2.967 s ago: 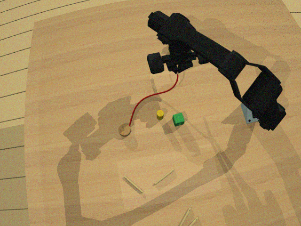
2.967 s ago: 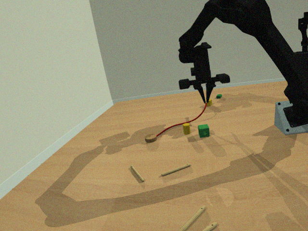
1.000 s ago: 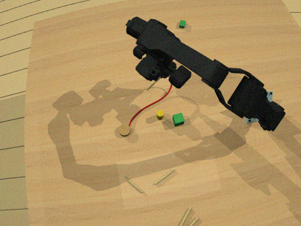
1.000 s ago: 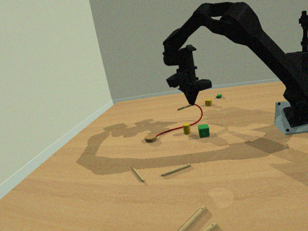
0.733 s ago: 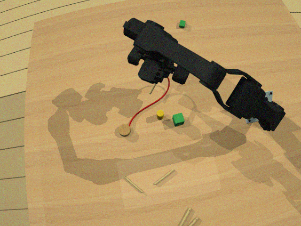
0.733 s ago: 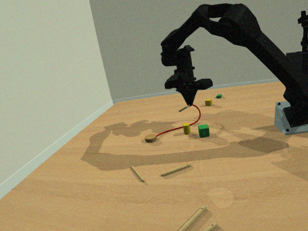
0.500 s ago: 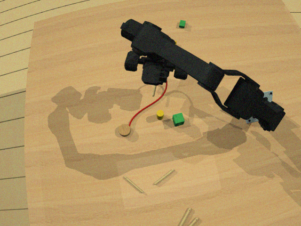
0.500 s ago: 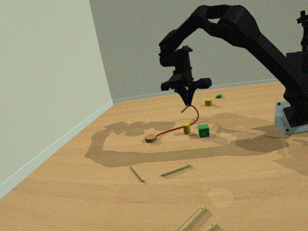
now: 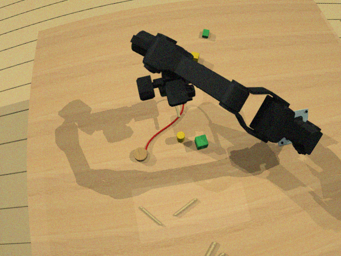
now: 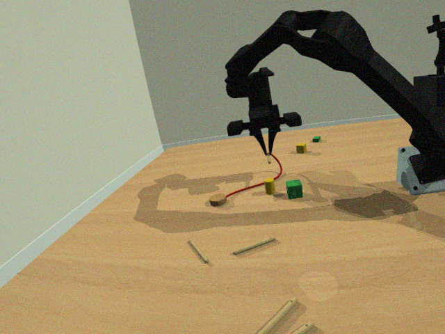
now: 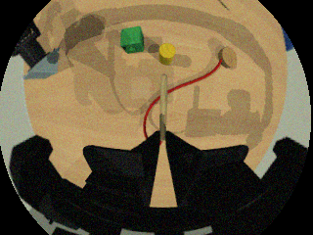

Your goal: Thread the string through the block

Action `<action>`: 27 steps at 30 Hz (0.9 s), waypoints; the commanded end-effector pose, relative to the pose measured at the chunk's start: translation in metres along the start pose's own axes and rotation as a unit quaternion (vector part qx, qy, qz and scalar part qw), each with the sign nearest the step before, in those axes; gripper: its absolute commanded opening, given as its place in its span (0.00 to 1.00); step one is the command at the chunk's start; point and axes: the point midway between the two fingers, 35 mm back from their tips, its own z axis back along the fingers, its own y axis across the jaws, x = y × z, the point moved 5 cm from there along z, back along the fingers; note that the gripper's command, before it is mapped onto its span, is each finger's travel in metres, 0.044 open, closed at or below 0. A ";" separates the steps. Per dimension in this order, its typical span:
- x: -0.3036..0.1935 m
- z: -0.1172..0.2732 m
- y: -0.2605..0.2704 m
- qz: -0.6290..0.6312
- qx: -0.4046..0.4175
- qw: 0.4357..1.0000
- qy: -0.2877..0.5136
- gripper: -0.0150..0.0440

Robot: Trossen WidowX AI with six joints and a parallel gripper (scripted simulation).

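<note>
My gripper (image 10: 268, 154) (image 11: 162, 133) is shut on the thin wooden stick (image 9: 177, 111) (image 10: 269, 159) (image 11: 163, 95) and holds it well above the table. In the wrist view the stick points away from the fingertips. The red string (image 9: 165, 128) (image 10: 247, 188) (image 11: 191, 84) hangs from the stick's held end and curves down to the round wooden button (image 9: 140, 153) (image 10: 217, 200) (image 11: 228, 57) on the table. In the top view the gripper's body hides the fingertips. I cannot make out a wooden block with a hole in any view.
A yellow cylinder (image 9: 180, 136) (image 10: 270, 186) (image 11: 167, 54) and a green cube (image 9: 201, 142) (image 10: 294, 189) (image 11: 132, 39) stand near the string. A yellow cube (image 10: 301, 148) and a smaller green block (image 9: 205, 33) (image 10: 316, 138) lie farther back. Several loose sticks (image 9: 185, 207) (image 10: 254, 245) lie in front.
</note>
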 end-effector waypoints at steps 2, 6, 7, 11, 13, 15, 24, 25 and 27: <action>0.000 0.001 -0.002 0.014 -0.002 1.000 0.001 0.25; -0.004 0.002 -0.003 0.014 -0.002 1.000 0.001 0.25; -0.006 0.002 -0.003 0.014 -0.002 1.000 0.001 0.25; -0.011 0.002 -0.004 0.014 -0.002 1.000 0.001 0.25; -0.013 0.002 -0.004 0.014 -0.002 1.000 0.002 0.25; -0.016 0.003 -0.005 0.014 -0.002 1.000 0.002 0.25; -0.027 0.003 -0.006 0.014 -0.002 1.000 0.003 0.25; -0.029 0.003 -0.006 0.014 -0.002 1.000 0.003 0.25; -0.031 0.003 -0.006 0.014 -0.002 1.000 0.003 0.25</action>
